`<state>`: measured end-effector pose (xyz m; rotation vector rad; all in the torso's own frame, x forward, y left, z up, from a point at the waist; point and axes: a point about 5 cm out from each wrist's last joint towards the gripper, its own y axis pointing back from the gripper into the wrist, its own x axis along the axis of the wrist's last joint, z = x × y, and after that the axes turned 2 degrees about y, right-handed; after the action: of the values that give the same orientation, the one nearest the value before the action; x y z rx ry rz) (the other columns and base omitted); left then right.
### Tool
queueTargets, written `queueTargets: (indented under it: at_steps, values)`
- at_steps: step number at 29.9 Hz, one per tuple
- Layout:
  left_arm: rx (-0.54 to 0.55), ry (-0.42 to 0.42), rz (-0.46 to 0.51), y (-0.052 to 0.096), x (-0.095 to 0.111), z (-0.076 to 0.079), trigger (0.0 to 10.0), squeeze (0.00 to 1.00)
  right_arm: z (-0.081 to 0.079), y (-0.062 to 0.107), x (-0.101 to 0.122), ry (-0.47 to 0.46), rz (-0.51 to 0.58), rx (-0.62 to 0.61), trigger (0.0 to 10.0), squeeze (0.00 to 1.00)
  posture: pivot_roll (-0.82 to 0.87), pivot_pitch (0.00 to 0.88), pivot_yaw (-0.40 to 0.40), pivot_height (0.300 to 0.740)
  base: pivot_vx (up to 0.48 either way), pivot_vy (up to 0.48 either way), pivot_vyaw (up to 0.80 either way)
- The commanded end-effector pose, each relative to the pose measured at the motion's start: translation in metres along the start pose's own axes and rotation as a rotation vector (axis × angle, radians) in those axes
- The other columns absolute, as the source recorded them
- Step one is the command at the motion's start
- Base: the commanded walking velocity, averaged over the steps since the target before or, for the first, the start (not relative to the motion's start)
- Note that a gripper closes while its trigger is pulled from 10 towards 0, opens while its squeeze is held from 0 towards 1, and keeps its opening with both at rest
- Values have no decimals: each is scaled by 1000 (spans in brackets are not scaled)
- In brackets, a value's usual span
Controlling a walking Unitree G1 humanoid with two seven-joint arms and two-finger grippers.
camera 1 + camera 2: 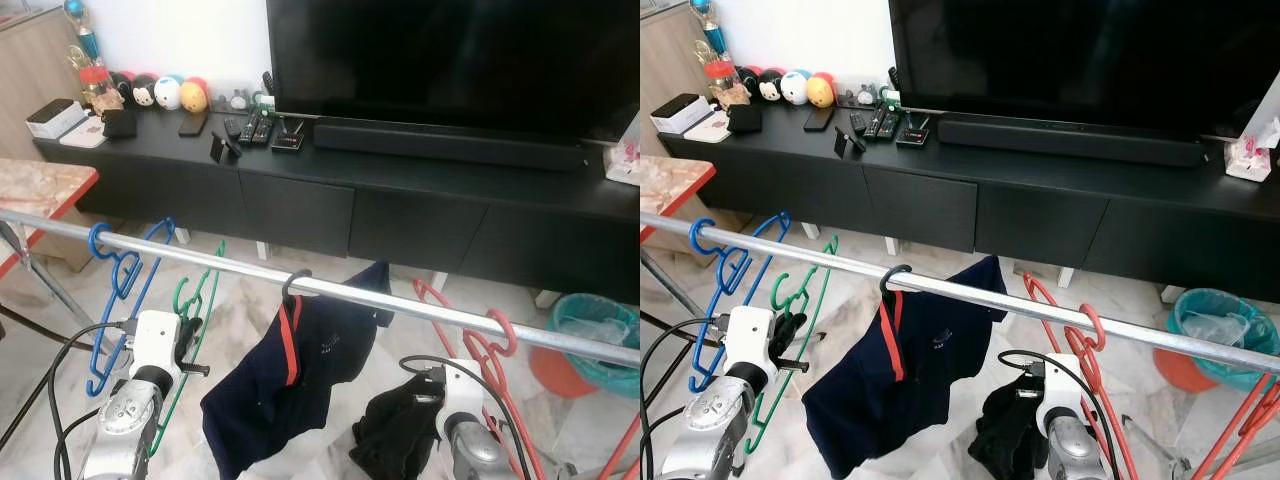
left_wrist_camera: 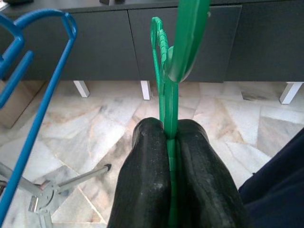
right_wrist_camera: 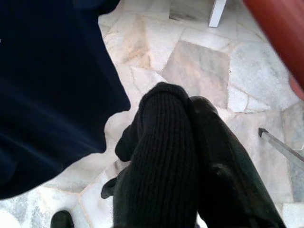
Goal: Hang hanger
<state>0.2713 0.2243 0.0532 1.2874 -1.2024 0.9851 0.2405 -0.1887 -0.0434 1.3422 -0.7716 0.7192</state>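
A large black television (image 1: 450,50) stands on a long black cabinet (image 1: 400,200) behind a metal rail (image 1: 330,290), which crosses the room on a slant. Hanging from the rail, near its middle, is a dark blue shirt (image 1: 285,375) with a red stripe. A red hanger (image 1: 490,350) hooks over the rail to the shirt's right, and a blue hanger (image 1: 120,290) over its left end. The green hanger (image 1: 195,300) sits just below the rail, between the blue hanger and the shirt. The left tool (image 2: 172,156), below the rail, pinches the green hanger's edge tightly. The right tool (image 3: 190,156), below the rail beside the red hanger, holds a black knitted cloth (image 3: 161,161) in the air.
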Motion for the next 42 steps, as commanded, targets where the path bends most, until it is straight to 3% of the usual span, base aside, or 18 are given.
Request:
queueTargets:
  at_steps: [1, 42]
  values:
    - [-6, -8, -3, 0, -1, 3, 10000, 0, 2, -1, 5, -18, 30, -9, 10000, 0, -59, 0, 21, 740, -262, 0, 0]
    - [-2, 10, 10, -4, 0, 6, 10000, 0, 1, -3, 12, -7, 54, 6, 10000, 0, -62, 0, 10, 740, -278, 0, 0]
